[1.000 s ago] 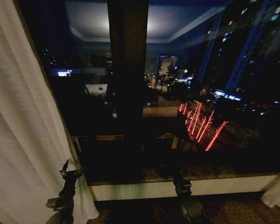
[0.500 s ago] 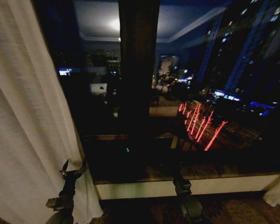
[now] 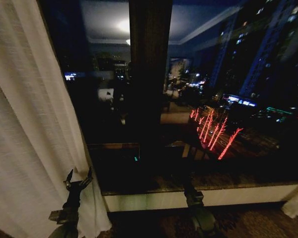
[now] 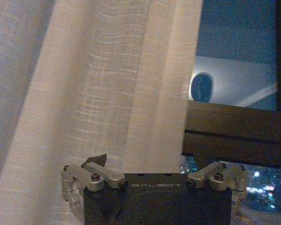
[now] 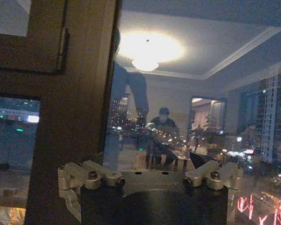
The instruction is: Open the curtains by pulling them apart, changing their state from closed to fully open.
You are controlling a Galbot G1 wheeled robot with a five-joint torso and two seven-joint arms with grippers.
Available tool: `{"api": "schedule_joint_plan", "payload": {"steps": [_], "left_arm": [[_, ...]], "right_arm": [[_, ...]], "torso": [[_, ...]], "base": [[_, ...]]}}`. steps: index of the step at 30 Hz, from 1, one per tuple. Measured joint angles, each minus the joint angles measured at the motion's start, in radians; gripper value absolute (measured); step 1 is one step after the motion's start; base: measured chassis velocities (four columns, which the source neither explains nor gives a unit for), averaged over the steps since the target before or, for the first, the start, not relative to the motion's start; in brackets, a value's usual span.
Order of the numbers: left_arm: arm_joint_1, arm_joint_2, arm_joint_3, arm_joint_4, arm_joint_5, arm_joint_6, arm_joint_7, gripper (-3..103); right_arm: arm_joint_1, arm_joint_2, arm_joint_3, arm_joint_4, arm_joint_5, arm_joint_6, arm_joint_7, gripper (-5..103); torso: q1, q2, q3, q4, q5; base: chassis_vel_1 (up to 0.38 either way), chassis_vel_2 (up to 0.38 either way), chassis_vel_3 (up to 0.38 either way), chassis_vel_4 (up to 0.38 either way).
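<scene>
1. The sheer curtain (image 3: 27, 124) is hanging bunched at the left of the dark window (image 3: 228, 99), its edge lying well left of the wooden post (image 3: 149, 74); another bit (image 3: 297, 204) is showing low at the far right.
2. The left gripper (image 3: 78, 179) is pointing up just in front of the curtain's lower edge, fingers spread and gripping nothing.
3. The right gripper (image 3: 191, 191) is sitting low before the sill (image 3: 238, 196); it is open.
</scene>
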Motion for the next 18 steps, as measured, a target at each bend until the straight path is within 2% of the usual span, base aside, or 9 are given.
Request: {"api": "schedule_joint_plan", "payload": {"steps": [18], "left_arm": [[0.000,0.000,0.000,0.000,0.000,0.000,0.000,100]], "right_arm": [[0.000,0.000,0.000,0.000,0.000,0.000,0.000,100]], "torso": [[0.000,0.000,0.000,0.0000,0.0002]], "base": [[0.006,0.006,-0.008,-0.008]]}}
